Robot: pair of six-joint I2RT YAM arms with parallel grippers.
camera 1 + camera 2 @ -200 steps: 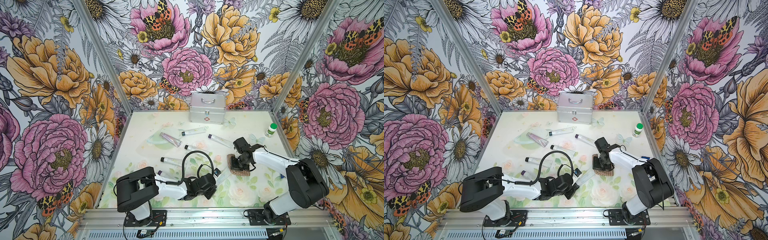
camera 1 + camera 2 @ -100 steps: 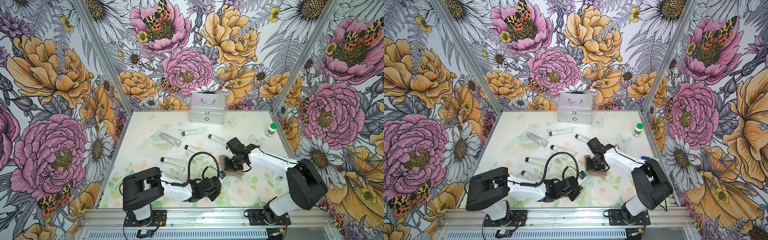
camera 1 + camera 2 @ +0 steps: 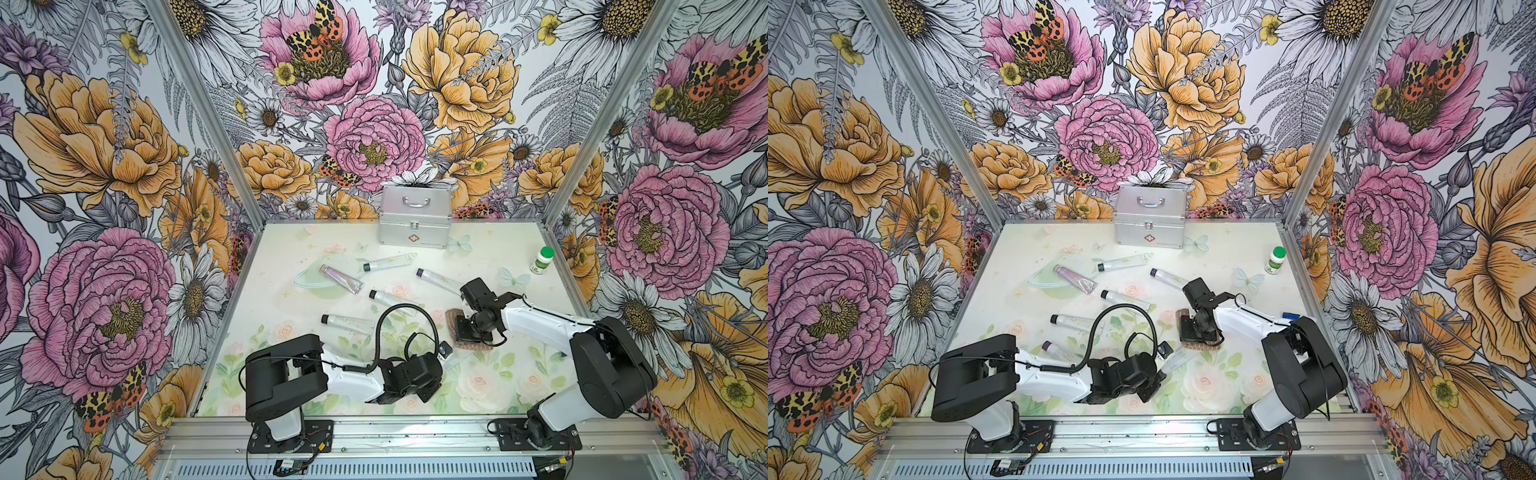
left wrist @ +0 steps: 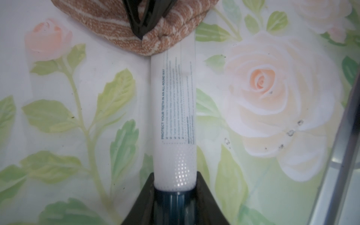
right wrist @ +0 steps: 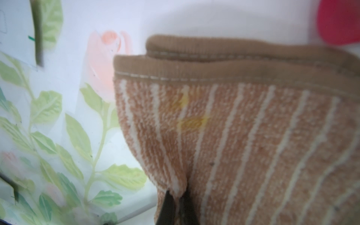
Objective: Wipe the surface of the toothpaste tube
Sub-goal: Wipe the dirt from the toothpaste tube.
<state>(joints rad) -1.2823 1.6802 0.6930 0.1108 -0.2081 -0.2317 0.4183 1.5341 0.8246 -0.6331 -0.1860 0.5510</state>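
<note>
Wiping beginning | left hand (image 4: 176,196) pinching toothpaste tube (image 4: 175,109) at cap end | right hand (image 5: 176,196) pinching cloth (image 5: 243,136), pressing tube's tail (most length seemingly awaiting wiping)

Cluttered middle, open margins
Loose tubes (image 3: 388,262) scatter the middle; a metal case (image 3: 415,220) stands against the rear wall, a bottle (image 3: 542,260) by the right. The towel (image 4: 165,41) over the toothpaste tube (image 4: 175,109) blocks front-centre. Bare table (image 3: 274,266) seemingly runs along the left.

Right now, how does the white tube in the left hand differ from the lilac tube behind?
The white toothpaste tube is clamped at its cap end by the left hand, tail under the striped brown towel; the shiny lilac tube lies free and uncovered. Both are squeeze tubes.
</note>
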